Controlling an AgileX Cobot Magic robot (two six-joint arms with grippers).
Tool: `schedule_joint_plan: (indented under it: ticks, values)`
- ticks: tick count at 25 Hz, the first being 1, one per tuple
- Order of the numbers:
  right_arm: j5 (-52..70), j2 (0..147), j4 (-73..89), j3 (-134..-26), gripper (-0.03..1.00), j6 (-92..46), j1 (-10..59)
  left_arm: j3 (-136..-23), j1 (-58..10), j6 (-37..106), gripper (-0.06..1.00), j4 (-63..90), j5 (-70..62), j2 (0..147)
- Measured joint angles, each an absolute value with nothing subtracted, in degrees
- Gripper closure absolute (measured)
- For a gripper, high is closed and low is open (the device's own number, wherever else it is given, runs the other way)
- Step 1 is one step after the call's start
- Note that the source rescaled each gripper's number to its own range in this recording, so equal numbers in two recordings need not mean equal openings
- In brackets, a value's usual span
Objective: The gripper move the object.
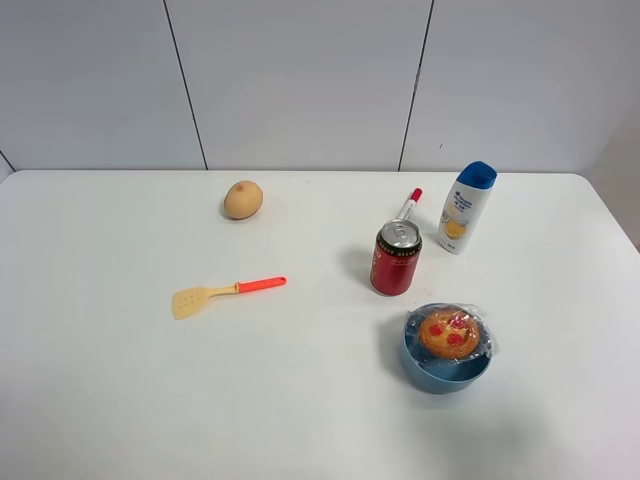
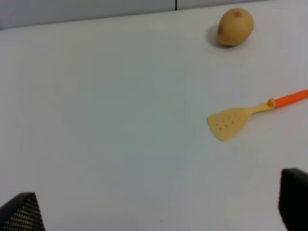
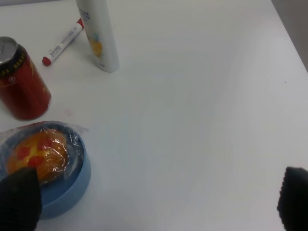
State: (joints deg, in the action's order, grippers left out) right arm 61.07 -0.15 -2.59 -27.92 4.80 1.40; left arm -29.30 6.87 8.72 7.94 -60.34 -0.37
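Note:
The wrapped golden-brown pastry [image 1: 448, 333] with red jam spots lies in a blue bowl [image 1: 445, 378] at the front right of the white table. In the right wrist view the pastry [image 3: 41, 153] sits in the bowl [image 3: 67, 192] right by one black fingertip. My right gripper [image 3: 154, 199] is open and empty, its fingertips [image 3: 17, 197] wide apart. My left gripper [image 2: 156, 207] is open and empty over bare table, well short of the spatula. Neither arm shows in the exterior high view.
A red soda can [image 1: 396, 258] stands just behind the bowl. A red-capped marker [image 1: 407, 205] and a white shampoo bottle [image 1: 467, 207] are further back. A tan potato [image 1: 243, 199] sits at the back left. A yellow spatula with an orange handle [image 1: 225, 293] lies left of centre.

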Motion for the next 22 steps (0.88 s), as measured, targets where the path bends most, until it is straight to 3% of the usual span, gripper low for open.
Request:
schedule_joint_plan:
  ticks: [22]
  values:
    - [61.07,-0.15,-2.59,-27.92,-0.03,4.8,1.4,-29.23,6.87,8.52,-0.06,8.04,-60.34,-0.35]
